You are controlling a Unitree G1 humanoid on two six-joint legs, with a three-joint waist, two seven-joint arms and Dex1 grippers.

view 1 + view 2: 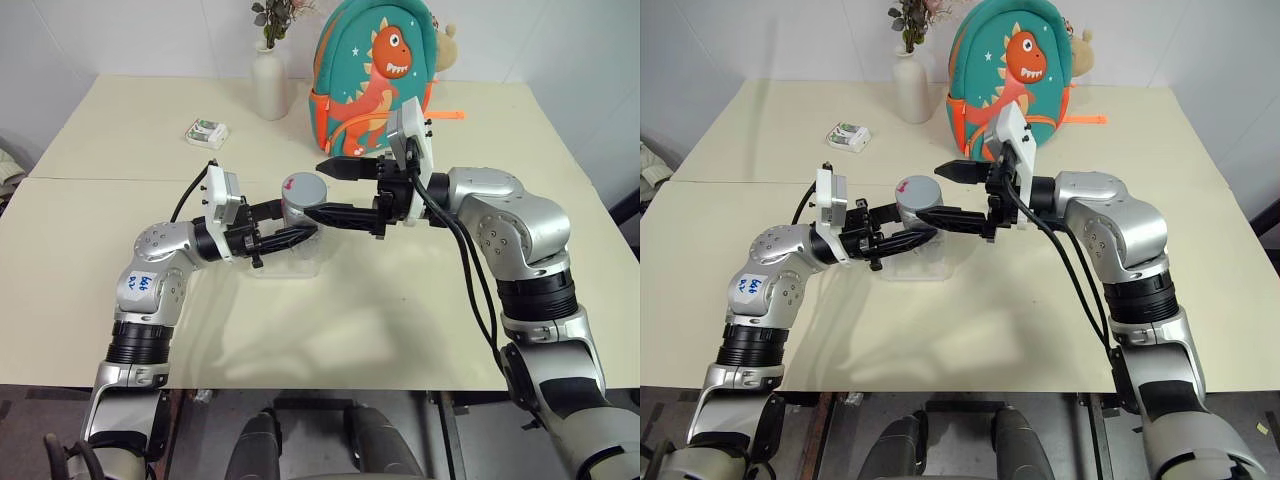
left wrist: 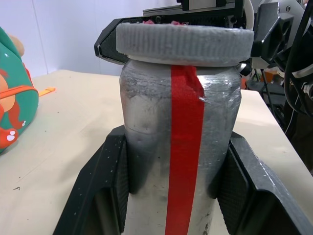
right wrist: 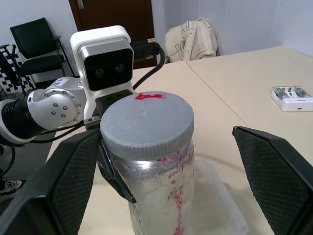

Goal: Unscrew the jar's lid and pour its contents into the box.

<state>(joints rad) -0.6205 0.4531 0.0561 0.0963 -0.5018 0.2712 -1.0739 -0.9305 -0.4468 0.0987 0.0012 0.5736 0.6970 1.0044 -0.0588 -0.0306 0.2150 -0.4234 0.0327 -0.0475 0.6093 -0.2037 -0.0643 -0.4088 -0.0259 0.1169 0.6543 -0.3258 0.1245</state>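
Observation:
The silver jar [image 1: 298, 212] with a red stripe [image 2: 183, 147] is held upright just above the clear box [image 1: 285, 264]. My left gripper [image 1: 290, 225] is shut on the jar's body, one finger [image 2: 105, 186] on each side. The grey lid [image 3: 146, 122] sits on the jar's mouth. From the opposite side my right gripper [image 1: 318, 190] stands open around the lid, its fingers [image 3: 279, 176] spread wider than the cap. The contents are hidden inside the jar.
At the back of the table stand a white vase [image 1: 270, 85] and a green dinosaur backpack [image 1: 375, 70]. A small white-and-green packet [image 1: 207, 131] lies at the back left. Bare tabletop [image 1: 380, 310] stretches toward the near edge.

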